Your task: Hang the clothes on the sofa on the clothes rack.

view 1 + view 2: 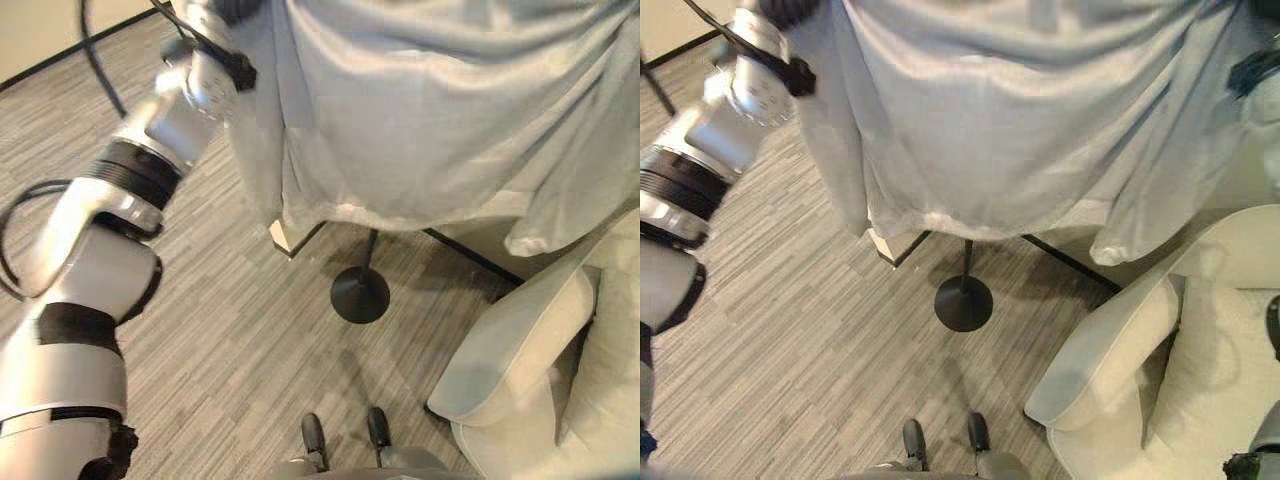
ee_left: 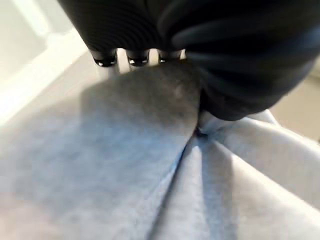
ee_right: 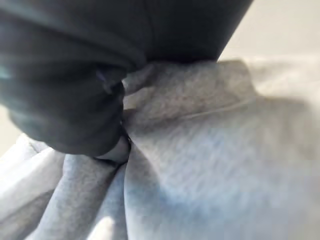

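The light grey garment hangs spread between both raised hands, its width running left to right above the rack's round base. Left hand and right hand each pinch bunched cloth.

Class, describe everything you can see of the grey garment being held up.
The garment is pale grey, soft matte cloth, apparently a sweatshirt with a seamed hem. It hangs spread wide, folds falling from both upper corners, its hem well above the floor. The left hand and right hand each pinch a bunch of its cloth. Below it stands a round black base; a sofa sits beside.
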Tool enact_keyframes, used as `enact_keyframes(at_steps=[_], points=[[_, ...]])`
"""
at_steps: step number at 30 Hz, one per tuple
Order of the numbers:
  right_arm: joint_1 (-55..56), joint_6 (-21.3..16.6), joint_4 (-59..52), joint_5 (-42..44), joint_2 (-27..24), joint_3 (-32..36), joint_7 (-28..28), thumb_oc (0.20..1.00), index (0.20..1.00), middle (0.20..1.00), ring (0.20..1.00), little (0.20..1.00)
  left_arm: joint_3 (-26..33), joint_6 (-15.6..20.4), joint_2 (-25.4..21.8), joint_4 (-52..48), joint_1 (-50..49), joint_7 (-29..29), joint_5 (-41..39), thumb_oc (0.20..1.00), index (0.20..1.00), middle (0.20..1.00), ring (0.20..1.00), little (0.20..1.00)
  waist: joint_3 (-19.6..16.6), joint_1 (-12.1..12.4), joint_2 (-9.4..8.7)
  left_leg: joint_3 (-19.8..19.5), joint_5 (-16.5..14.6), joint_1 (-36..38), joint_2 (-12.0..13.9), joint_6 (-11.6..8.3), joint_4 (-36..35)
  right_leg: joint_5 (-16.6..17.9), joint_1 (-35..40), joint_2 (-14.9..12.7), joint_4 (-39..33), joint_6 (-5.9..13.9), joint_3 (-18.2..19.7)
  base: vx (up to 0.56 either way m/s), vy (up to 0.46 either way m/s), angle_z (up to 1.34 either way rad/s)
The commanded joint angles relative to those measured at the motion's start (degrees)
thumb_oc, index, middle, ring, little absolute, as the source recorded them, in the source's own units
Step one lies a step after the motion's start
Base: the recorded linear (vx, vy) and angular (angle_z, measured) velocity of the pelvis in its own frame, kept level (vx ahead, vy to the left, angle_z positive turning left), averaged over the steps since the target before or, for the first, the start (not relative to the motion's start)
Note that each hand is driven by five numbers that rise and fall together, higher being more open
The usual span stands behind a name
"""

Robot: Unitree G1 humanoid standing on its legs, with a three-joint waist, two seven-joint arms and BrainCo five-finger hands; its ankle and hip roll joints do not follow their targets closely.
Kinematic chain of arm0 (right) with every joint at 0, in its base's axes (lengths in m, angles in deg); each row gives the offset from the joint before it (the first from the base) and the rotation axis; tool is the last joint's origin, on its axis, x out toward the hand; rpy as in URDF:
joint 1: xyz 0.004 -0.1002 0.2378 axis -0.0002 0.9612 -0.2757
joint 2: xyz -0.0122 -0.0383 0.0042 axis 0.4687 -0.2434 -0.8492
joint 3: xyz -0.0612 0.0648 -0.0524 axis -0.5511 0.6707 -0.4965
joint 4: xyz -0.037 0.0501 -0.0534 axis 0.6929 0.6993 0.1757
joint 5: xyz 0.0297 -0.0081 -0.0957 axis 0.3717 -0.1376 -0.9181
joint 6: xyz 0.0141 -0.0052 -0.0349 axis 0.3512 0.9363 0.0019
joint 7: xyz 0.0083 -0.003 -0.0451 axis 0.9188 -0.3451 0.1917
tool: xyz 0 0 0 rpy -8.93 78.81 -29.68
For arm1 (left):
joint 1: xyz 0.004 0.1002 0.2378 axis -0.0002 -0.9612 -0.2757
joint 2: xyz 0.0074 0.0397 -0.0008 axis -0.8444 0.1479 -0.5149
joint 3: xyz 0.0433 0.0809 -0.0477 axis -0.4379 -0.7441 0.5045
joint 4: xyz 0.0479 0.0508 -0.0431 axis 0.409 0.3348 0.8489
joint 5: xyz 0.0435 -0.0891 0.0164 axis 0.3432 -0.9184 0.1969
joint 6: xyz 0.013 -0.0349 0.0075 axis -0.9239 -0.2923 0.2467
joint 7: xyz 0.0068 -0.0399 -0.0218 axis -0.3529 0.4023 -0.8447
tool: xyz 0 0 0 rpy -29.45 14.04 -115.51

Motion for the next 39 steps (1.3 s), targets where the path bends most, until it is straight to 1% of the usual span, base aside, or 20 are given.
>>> enact_keyframes(at_steps=[1,4,6,7,11,15,17,18,20,21,22,24,28,29,33,35,37,39], points=[[-5.51,-0.21,2.8,4.24,-1.35,2.25,0.13,0.2,0.2,0.2,0.2,0.2,0.78,0.58,-1.7,4.9,8.02,-0.28,1.6,0.2,0.2,0.2,0.2,0.2,1.62,0.99,-1.98,2.28,-3.98,4.32,0.36,-5.38,0.18,-1.26,1.7,-0.84,0.05,9.06,-1.18,-0.09,-0.04,-0.05],[-3.97,-0.45,4.98,5.68,2.34,3.25,-0.08,0.2,0.2,0.2,0.2,0.2,-0.64,0.4,0.1,7.95,8.4,0.47,2.49,0.2,0.2,0.2,0.2,0.2,3.11,0.9,-2.01,2.02,-3.16,2.13,0.43,-5.41,0.18,-0.39,-0.43,-0.56,-0.03,9.17,-0.81,-0.08,-0.027,-0.06],[-3.11,-0.35,5.68,5.59,4.18,3.61,-0.28,0.2,0.2,0.2,0.2,0.2,-0.9,0.5,0.27,9.79,8.61,0.63,2.35,0.2,0.2,0.2,0.2,0.2,3.88,0.75,-2.0,2.0,-2.61,0.46,0.58,-5.5,0.18,0.17,-2.15,-0.34,-0.06,9.3,-0.74,-0.07,-0.014,-0.11],[-0.69,-0.41,4.02,6.25,3.4,5.76,-1.3,0.2,0.2,0.2,0.2,0.2,0.66,0.51,-0.68,7.39,7.94,-0.45,2.19,0.2,0.2,0.2,0.2,0.2,4.27,0.85,-1.73,1.82,-2.3,-0.58,0.37,-5.52,0.18,0.35,-3.14,-0.21,-0.06,9.29,-0.82,-0.04,-0.003,-0.14],[1.49,-0.77,2.78,5.92,2.62,6.5,-0.87,0.2,0.2,0.2,0.2,0.2,1.07,0.42,-0.77,6.6,7.34,-0.52,2.72,0.2,0.2,0.2,0.2,0.2,4.45,0.98,-1.61,1.88,-2.36,-0.34,0.26,-5.5,0.18,0.17,-2.9,-0.24,-0.06,9.21,-1.0,0.0,0.0,-0.02],[6.72,-1.32,1.84,6.22,3.92,8.21,0.62,0.2,0.2,0.2,0.2,0.2,2.2,0.48,0.2,6.8,4.97,-0.05,3.08,0.2,0.2,0.2,0.2,0.2,4.92,1.12,-1.62,1.84,-2.49,0.12,0.1,-5.42,0.18,0.07,-2.5,-0.3,-0.06,9.11,-1.14,-0.01,0.006,-0.08],[12.15,-1.58,1.53,7.47,6.63,11.12,1.77,0.2,0.2,0.2,0.2,0.2,3.96,0.59,1.95,7.37,1.87,0.69,2.63,0.2,0.2,0.2,0.2,0.2,5.35,1.07,-1.6,1.95,-2.54,0.33,-0.04,-5.33,0.18,0.11,-2.44,-0.24,-0.06,9.03,-1.23,-0.02,0.009,0.1],[15.42,-1.92,1.22,8.37,9.01,13.11,1.97,0.2,0.2,0.2,0.2,0.2,5.27,0.57,3.25,7.35,-0.38,1.0,2.16,0.2,0.2,0.2,0.2,0.2,5.7,1.02,-1.55,1.85,-2.62,0.37,-0.07,-5.26,0.18,0.07,-2.44,-0.22,-0.06,8.98,-1.24,-0.02,0.004,0.34],[19.02,-2.2,0.67,8.97,11.9,15.6,1.93,0.2,0.2,0.2,0.2,0.2,6.39,0.57,4.6,7.15,-2.75,1.39,2.09,0.2,0.2,0.2,0.2,0.2,6.05,0.92,-1.6,1.85,-2.64,0.41,-0.03,-5.15,0.18,0.08,-2.42,-0.21,-0.04,8.96,-1.22,-0.01,0.005,0.03],[19.39,-2.15,0.47,8.89,11.93,15.85,1.89,0.2,0.2,0.2,0.2,0.2,6.29,0.54,4.64,7.08,-2.87,1.38,2.11,0.2,0.2,0.2,0.2,0.2,5.94,0.98,-1.69,1.85,-2.65,0.44,-0.04,-5.16,0.18,0.07,-2.4,-0.22,-0.05,8.96,-1.22,-0.01,0.009,-0.03],[22.45,-2.48,-0.46,9.5,14.49,17.88,1.6,0.2,0.2,0.2,0.2,0.2,7.42,0.56,5.51,6.84,-4.98,1.62,2.0,0.2,0.2,0.2,0.2,0.2,6.3,0.83,-1.61,1.93,-2.68,0.47,-0.05,-5.05,0.18,0.04,-2.4,-0.17,-0.01,8.9,-1.2,-0.01,0.01,0.03],[25.74,-2.72,-1.99,9.06,17.11,19.73,1.13,0.2,0.2,0.2,0.2,0.2,8.24,0.63,6.4,6.0,-7.06,1.7,2.42,0.2,0.2,0.2,0.2,0.2,6.6,0.79,-1.65,1.98,-2.81,0.39,0.0,-4.93,0.18,-0.02,-2.44,-0.2,0.02,8.83,-1.1,-0.01,0.004,-0.05],[26.06,-2.65,-2.2,8.97,17.16,19.89,1.08,0.2,0.2,0.2,0.2,0.2,8.19,0.59,6.41,5.9,-7.23,1.68,2.46,0.2,0.2,0.2,0.2,0.2,6.47,0.86,-1.72,2.01,-2.82,0.4,0.0,-4.93,0.18,-0.03,-2.44,-0.21,0.02,8.83,-1.07,0.0,0.002,0.0],[34.46,-3.78,-7.46,7.33,21.88,24.06,0.18,0.2,0.2,0.2,0.2,0.2,12.12,0.97,8.37,1.13,-14.27,1.41,3.26,0.2,0.2,0.2,0.2,0.2,7.16,0.78,-1.61,1.99,-3.12,0.59,-0.03,-4.67,0.18,-0.28,-2.37,-0.31,0.14,8.73,-1.05,0.0,0.006,0.09],[41.02,-4.25,-12.13,5.78,25.08,28.04,-0.44,0.2,0.2,0.2,0.2,0.2,14.78,1.04,9.61,-2.7,-20.51,1.35,3.61,0.2,0.2,0.2,0.2,0.2,6.72,0.97,-1.65,2.2,-3.55,1.16,-0.06,-4.41,0.18,-0.73,-1.93,-0.29,0.18,8.64,-1.02,0.01,0.005,0.01],[41.19,-4.2,-12.27,5.73,25.1,28.1,-0.45,0.2,0.2,0.2,0.2,0.2,14.76,1.0,9.62,-2.78,-20.61,1.35,3.62,0.2,0.2,0.2,0.2,0.2,6.67,1.01,-1.67,2.21,-3.56,1.19,-0.06,-4.42,0.18,-0.74,-1.91,-0.29,0.17,8.64,-1.01,0.0,0.001,-0.12],[42.6,-4.56,-13.85,5.36,27.03,28.83,-0.45,0.2,0.2,0.2,0.2,0.2,16.44,1.45,11.17,-4.05,-23.41,1.87,1.4,0.2,0.2,0.2,0.2,0.2,6.66,1.04,-1.66,2.32,-3.75,1.6,-0.08,-4.32,0.18,-0.88,-1.64,-0.21,0.16,8.54,-0.93,0.0,0.0,0.0],[42.76,-4.6,-14.11,5.25,27.31,29.08,-0.52,0.206,0.206,0.206,0.206,0.206,16.84,1.55,11.62,-4.35,-24.01,2.11,0.55,0.2,0.2,0.2,0.2,0.2,6.59,1.04,-1.63,2.36,-3.84,1.77,-0.06,-4.3,0.18,-0.92,-1.57,-0.21,0.2,8.49,-0.93,0.0,0.004,-0.02]])
